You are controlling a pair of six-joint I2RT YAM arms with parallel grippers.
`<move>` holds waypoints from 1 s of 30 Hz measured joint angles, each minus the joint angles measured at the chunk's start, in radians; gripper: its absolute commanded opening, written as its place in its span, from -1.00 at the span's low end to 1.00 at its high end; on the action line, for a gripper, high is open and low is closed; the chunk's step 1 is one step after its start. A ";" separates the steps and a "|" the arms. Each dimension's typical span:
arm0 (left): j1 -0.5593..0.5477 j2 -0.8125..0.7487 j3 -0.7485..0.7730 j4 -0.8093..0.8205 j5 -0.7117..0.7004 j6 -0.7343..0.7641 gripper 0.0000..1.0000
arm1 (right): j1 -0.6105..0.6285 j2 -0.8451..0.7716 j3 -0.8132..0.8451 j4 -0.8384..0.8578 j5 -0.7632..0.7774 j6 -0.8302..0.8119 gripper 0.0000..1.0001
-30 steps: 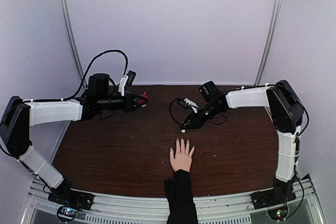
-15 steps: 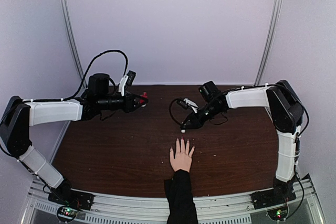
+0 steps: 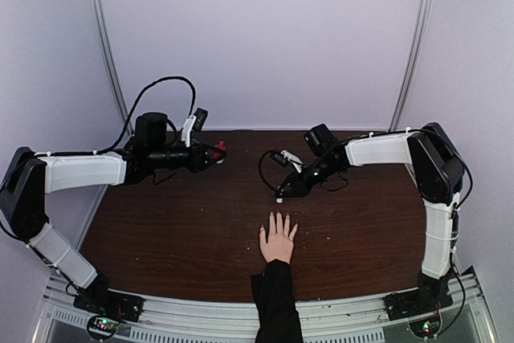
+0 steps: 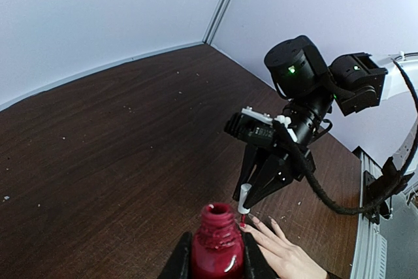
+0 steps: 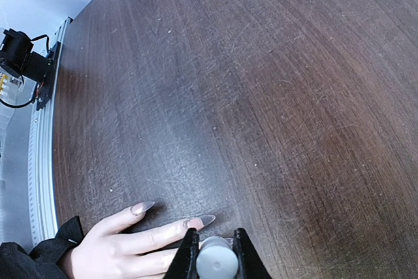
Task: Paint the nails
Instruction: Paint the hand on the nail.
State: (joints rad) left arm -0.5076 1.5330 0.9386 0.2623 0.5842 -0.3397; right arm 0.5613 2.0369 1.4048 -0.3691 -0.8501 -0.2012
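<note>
A pale hand (image 3: 278,240) with a black sleeve lies flat on the table, fingers pointing away. Its nails are long; in the right wrist view two (image 5: 206,219) look bare. In the left wrist view one fingertip (image 4: 242,225) shows red just below the brush. My right gripper (image 3: 283,192) is shut on the white brush cap (image 5: 216,261) and holds it just above the fingertips, brush down. My left gripper (image 3: 215,153) is shut on the open red polish bottle (image 4: 217,246), held upright above the table's back half, left of centre, away from the hand.
The dark wooden table (image 3: 185,222) is walled by pale panels at the back and sides. A metal rail (image 3: 201,315) runs along the near edge. The right arm's black cable (image 4: 320,191) loops near its wrist.
</note>
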 measured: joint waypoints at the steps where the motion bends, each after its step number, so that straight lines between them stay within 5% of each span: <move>1: 0.000 0.000 0.000 0.000 0.000 0.000 -1.00 | 0.000 0.000 0.000 0.000 -0.001 0.000 -1.00; 30: 0.000 0.000 0.000 0.000 0.000 0.000 -1.00 | 0.000 0.001 0.000 -0.001 -0.010 0.002 -1.00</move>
State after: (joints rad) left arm -0.5076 1.5330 0.9386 0.2623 0.5838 -0.3393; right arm 0.5617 2.0377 1.4052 -0.3698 -0.8597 -0.1993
